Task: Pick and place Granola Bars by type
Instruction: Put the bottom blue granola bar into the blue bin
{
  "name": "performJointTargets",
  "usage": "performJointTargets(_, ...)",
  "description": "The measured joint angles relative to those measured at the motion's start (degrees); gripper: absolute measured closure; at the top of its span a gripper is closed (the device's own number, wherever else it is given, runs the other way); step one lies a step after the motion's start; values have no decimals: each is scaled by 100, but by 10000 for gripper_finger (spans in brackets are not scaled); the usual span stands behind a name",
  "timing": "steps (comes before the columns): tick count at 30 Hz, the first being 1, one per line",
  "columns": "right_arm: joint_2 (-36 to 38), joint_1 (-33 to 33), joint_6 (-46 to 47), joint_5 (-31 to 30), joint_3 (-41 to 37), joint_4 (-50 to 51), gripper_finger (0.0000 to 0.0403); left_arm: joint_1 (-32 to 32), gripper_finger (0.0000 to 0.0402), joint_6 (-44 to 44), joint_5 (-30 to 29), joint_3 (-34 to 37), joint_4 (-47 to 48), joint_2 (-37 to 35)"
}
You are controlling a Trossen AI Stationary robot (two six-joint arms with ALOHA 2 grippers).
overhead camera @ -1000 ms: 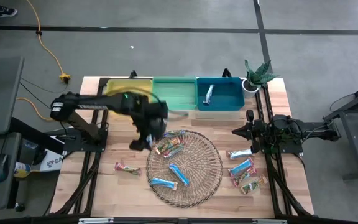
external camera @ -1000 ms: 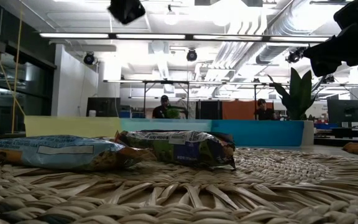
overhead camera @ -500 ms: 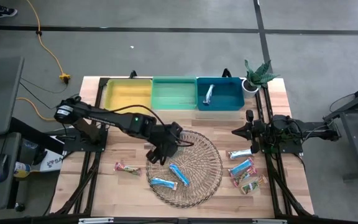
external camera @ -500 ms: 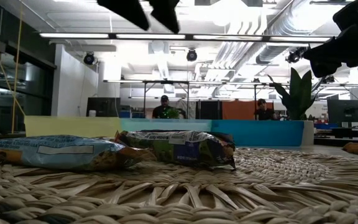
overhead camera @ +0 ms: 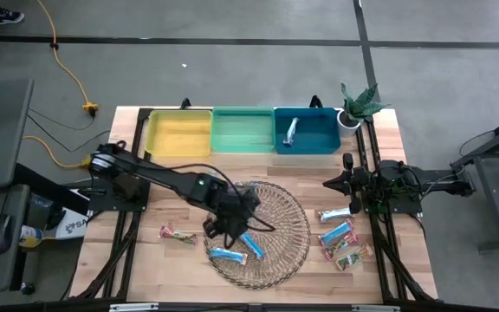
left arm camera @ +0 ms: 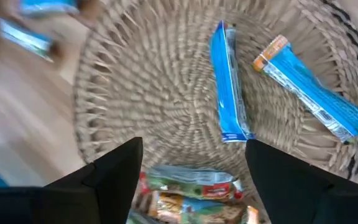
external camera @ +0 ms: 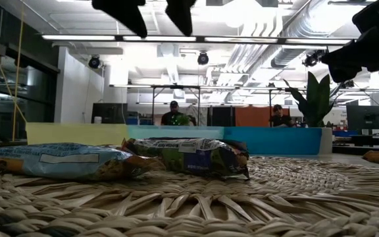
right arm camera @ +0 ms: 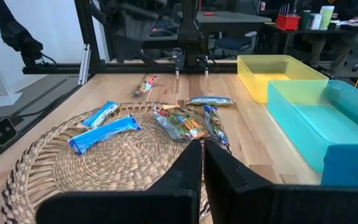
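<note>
My left gripper (left arm camera: pixel 188 180) hangs over the round woven tray (left arm camera: pixel 160 99) with its fingers spread apart and nothing in them; right between the fingers lie crinkly red and green bars (left arm camera: pixel 188 186), and just past them two smooth flat blue bars (left arm camera: pixel 229 81). My right gripper (right arm camera: pixel 202 168) waits off to the side with its fingers pressed together. One silvery-blue bar (overhead camera: pixel 290 131) lies in the blue bin (overhead camera: pixel 306 130).

The left gripper (overhead camera: pixel 224 227) moved away from the bins. It came forward over the round wicker tray (overhead camera: pixel 291 238) and was still moving above the red and green granola bars (left arm camera: pixel 191 194) at the tray's left edge. Its fingers (left arm camera: pixel 114 180) closed just a little but were still wide apart.
</note>
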State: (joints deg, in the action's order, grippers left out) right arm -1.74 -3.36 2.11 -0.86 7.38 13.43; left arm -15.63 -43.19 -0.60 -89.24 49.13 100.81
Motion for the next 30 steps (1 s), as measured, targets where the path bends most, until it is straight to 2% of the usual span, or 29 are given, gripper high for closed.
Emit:
performJointTargets(6,-90,-1,2,0,0,-35,402,-14,163,520,43,-659,555,684)
performJointTargets(9,-127,-2,0,0,0,-40,402,-14,174,618,174,-751,606,872)
performJointTargets(19,-162,0,2,0,-2,5,402,-62,176,1142,293,-739,389,1406)
performJointTargets(25,-231,-2,1,-1,3,-83,402,-247,176,1267,-175,-749,-46,1679)
performJointTargets(30,-337,-1,2,0,8,-71,402,-408,176,1383,-116,-762,-131,1786)
